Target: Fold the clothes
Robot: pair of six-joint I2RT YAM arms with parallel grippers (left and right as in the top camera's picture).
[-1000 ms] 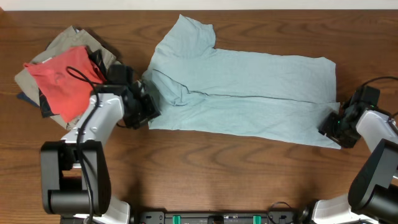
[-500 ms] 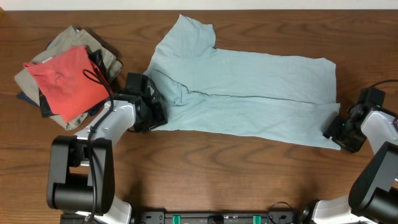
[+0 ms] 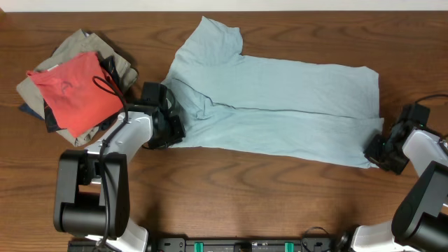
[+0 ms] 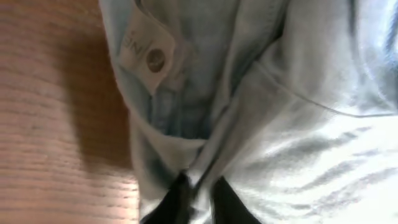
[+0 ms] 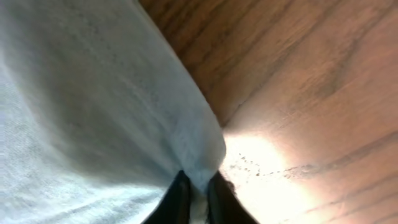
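A light blue T-shirt (image 3: 280, 98) lies folded lengthwise across the middle of the wooden table. My left gripper (image 3: 171, 131) is shut on the shirt's near-left corner by the collar; the left wrist view shows cloth (image 4: 280, 112) pinched between the fingers (image 4: 200, 193) and the neck label (image 4: 146, 53). My right gripper (image 3: 376, 150) is shut on the shirt's near-right corner; in the right wrist view the hem (image 5: 124, 106) is pinched between the fingers (image 5: 198, 193).
A pile of other clothes (image 3: 70, 87), with a red garment on top of beige and dark ones, sits at the far left. The bare wood table (image 3: 245, 196) runs in front of the shirt.
My left gripper has lowered onto the shirt's left corner and closed on it. My right gripper has shifted slightly outward and down at the right corner.
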